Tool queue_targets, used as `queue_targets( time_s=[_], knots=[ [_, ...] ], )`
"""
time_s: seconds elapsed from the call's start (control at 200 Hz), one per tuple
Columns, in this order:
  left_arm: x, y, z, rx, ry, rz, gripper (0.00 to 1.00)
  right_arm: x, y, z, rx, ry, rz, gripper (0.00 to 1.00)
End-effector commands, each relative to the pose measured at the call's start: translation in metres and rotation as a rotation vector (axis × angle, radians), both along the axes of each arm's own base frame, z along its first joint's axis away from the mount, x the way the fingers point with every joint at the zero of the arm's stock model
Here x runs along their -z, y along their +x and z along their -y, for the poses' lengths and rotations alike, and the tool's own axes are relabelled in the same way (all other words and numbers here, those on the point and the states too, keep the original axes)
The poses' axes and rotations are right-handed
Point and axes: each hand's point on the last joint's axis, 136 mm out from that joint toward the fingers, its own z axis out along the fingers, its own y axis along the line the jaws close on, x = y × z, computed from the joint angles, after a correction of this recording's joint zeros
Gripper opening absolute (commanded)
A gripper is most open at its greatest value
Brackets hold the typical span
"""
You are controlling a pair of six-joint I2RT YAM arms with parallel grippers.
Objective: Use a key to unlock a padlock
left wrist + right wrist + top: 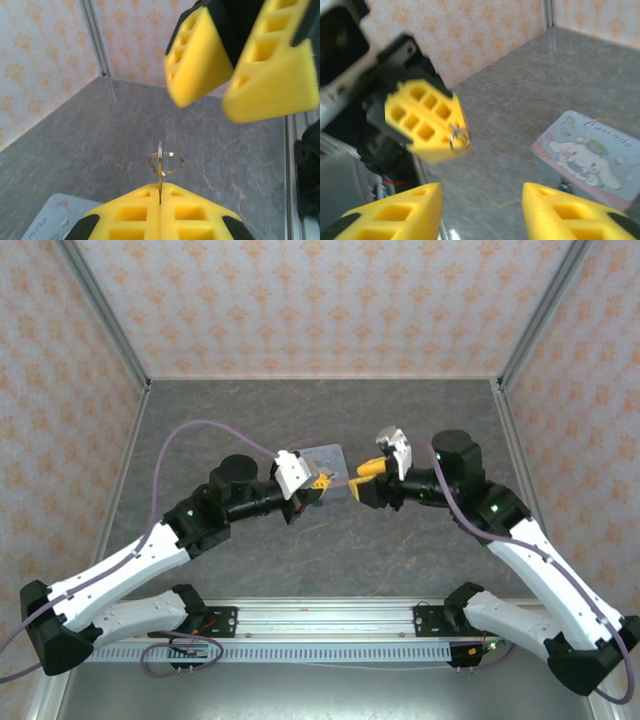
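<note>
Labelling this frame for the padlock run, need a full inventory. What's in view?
tin: 1, pale blue with a white cartoon dog, flat on the table by both end effectors
padlock: 1, small and dark, at the tin's near edge; too small for detail
key: 1, thin metal, held above the table
key ring: 1, silvery wire, on the key
table: 1, grey stone-look
walls: 3, pale with an orange pattern, around the table
mounting rail: 1, silver, near edge
left end effector: 1, yellow fingers, shut on the key
right end effector: 1, yellow fingers, open, empty, facing the key
</note>
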Motion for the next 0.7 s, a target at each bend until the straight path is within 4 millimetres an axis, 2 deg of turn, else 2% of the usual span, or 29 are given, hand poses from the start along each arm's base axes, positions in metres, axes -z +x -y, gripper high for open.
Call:
queue_targets(
  time_s=[0.0,0.12,0.285,0.58,0.696],
  knots=[
    [0.030,-0.023,-0.018,0.059,0.221,-0.070,0.00,0.008,-0.008,0.008,-0.099,-0.112,0.337,0.50],
    [0.030,-0.030,-0.030,0.078,0.348,-0.076,0.00,0.015,-0.019,0.007,-0.196,-0.158,0.464,0.52],
    [0.030,-0.033,-0.044,0.092,0.534,-0.097,0.00,0.025,-0.020,-0.001,-0.286,-0.185,0.493,0.53],
    [0.029,-0.034,-0.052,0.137,0.756,-0.113,0.00,0.020,-0.011,-0.029,-0.301,0.018,0.519,0.53],
    [0.027,-0.033,-0.051,0.155,0.791,-0.112,0.00,0.026,-0.013,-0.039,-0.315,0.052,0.503,0.53]
  ],
)
